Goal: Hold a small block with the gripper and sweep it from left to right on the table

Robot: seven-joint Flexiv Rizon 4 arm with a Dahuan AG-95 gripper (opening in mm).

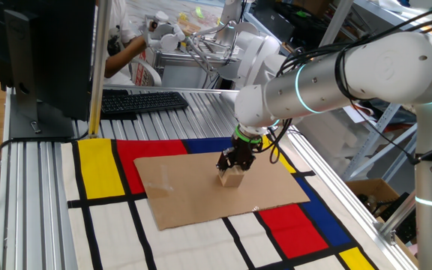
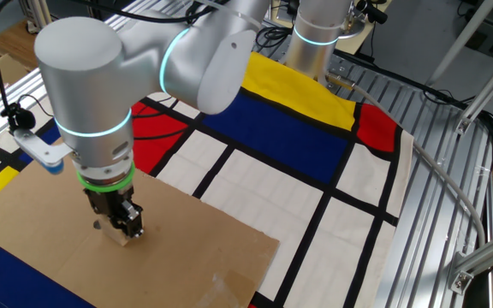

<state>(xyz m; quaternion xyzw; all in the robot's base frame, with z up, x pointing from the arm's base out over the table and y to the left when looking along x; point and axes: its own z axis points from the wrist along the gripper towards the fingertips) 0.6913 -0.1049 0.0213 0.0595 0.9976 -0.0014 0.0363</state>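
Small block (image 1: 232, 178) — light tan wooden cube — is seen clamped between the black fingers (image 1: 223, 163), its lower part showing below their tips and resting on the cardboard sheet (image 1: 193, 191). The gripper (image 1: 233, 169) is pointed straight down, a green ring (image 1: 247, 138) just above it, white-and-silver arm (image 1: 336, 75) behind. In the other fixed view the block (image 2: 120, 234) is mostly hidden under the fingers (image 2: 130, 219). Around the cardboard the coloured mat (image 1: 100, 169) is spread over the slatted worktop (image 1: 40, 195). Beyond the gripper — a black keyboard (image 1: 141, 101).
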